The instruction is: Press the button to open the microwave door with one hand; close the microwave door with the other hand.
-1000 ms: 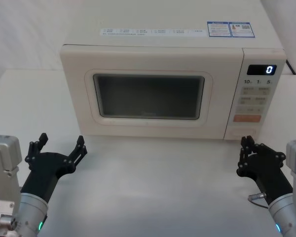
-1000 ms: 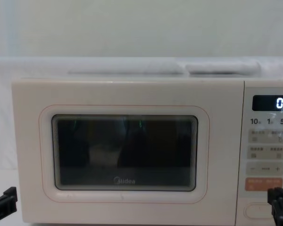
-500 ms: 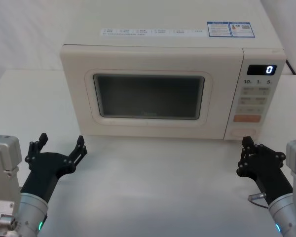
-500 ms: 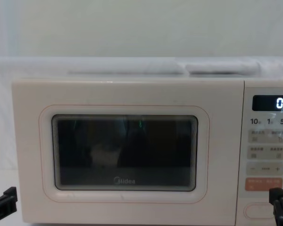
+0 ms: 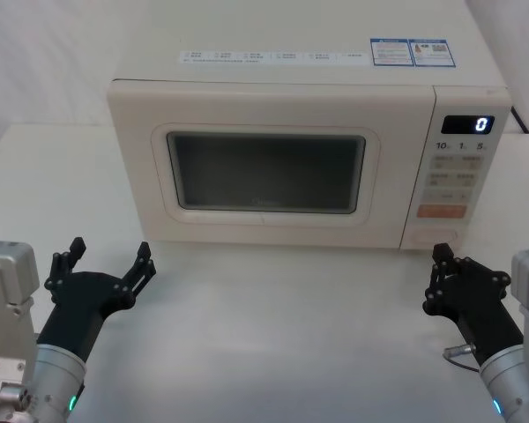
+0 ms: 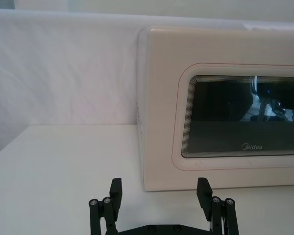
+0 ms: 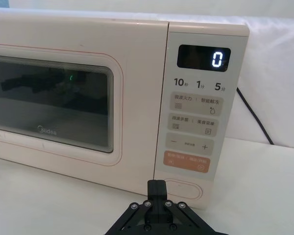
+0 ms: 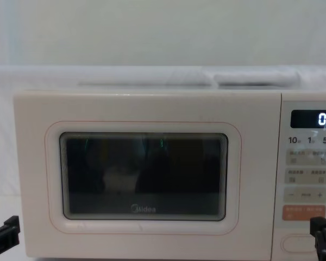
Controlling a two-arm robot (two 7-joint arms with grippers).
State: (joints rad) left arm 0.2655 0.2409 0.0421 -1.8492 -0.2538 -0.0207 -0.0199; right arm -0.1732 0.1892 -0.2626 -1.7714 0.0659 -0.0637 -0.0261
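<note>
The cream microwave door [image 5: 264, 167] is closed, at the back of the white desk [image 5: 282, 335]; its dark window has a thin orange outline and a grey "Midea" logo [image 7: 46, 130]. The display [image 7: 204, 58] reads "0". The wide cream button [image 7: 182, 189] sits lowest on the panel, just before the clenched right hand [image 5: 439, 275]; the left hand [image 5: 108, 263] rests released near the door's left corner.

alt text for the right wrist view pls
The right gripper, fingers shut, is held above the table just in front of the button at the bottom of the microwave's control panel. The microwave door is closed, and the display reads 0.
</note>
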